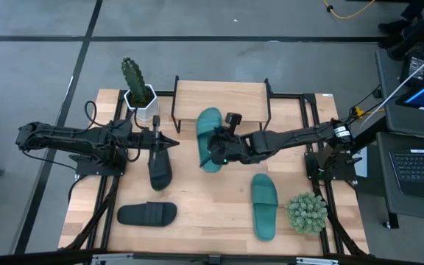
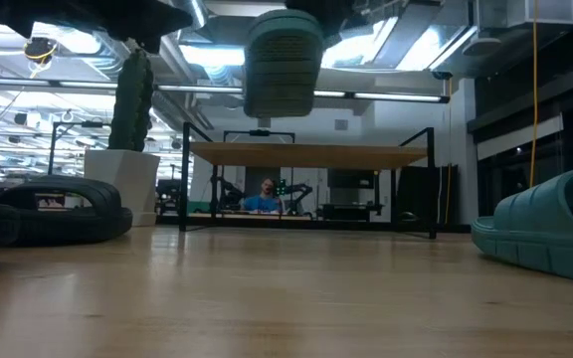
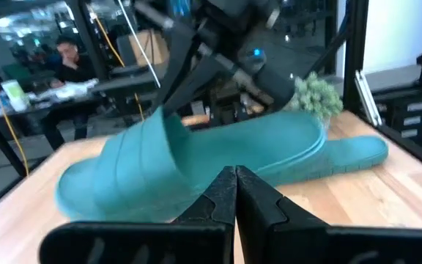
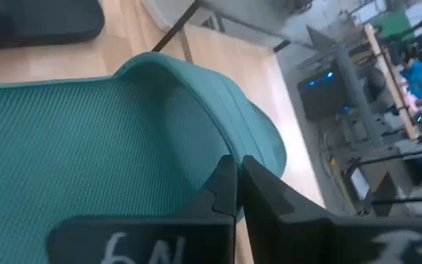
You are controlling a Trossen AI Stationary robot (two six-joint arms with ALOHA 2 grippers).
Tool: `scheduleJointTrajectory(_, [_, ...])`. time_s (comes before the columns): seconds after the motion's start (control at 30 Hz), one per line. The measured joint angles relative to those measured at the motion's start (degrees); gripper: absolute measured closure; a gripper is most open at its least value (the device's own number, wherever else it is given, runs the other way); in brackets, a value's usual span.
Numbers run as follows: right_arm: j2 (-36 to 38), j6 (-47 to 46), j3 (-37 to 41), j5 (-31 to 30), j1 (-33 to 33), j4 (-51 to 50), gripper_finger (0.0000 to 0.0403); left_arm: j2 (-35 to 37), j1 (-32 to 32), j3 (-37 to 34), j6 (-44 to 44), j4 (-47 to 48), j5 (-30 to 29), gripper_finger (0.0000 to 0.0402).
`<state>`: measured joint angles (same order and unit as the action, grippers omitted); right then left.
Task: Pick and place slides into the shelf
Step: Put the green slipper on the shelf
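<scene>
A teal slide (image 1: 209,136) hangs in the air at the table's middle, just in front of the shelf (image 1: 221,103), with my right gripper (image 1: 216,152) shut on it. The low view shows this slide's sole (image 2: 285,60) high above the tabletop. The second teal slide (image 1: 263,206) lies flat on its sole near the right front. One black slide (image 1: 159,169) lies left of centre and another (image 1: 147,214) lies near the front left. My left gripper (image 1: 171,142) is shut and holds nothing, high above the first black slide's far end. My right gripper pinches the teal slide's wide strap at its edge (image 4: 229,150) between its two fingers. The fingers (image 3: 173,81) slant down from the table's right side. The slide is lifted clear of the table and tilted, its footbed (image 4: 86,147) turned toward the wrist.
A potted cactus (image 1: 137,88) stands left of the shelf at the back. A round green plant (image 1: 306,213) sits at the front right. People sit at desks in the room behind (image 2: 265,196). Bare wood lies under the shelf (image 2: 306,224).
</scene>
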<state>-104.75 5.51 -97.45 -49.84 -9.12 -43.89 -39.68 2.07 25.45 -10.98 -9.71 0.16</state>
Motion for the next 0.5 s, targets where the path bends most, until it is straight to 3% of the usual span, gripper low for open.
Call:
scheduleJointTrajectory(0.13, [0.0,5.28,0.0,1.16,3.08,4.92,0.0393,2.64,0.07,0.0,0.07,1.09,0.0,0.0401])
scheduleJointTrajectory(0.5, [-0.04,11.71,0.0,15.27,13.75,17.21,0.0393,10.4,0.04,0.0,3.37,12.45,-1.23,0.0401])
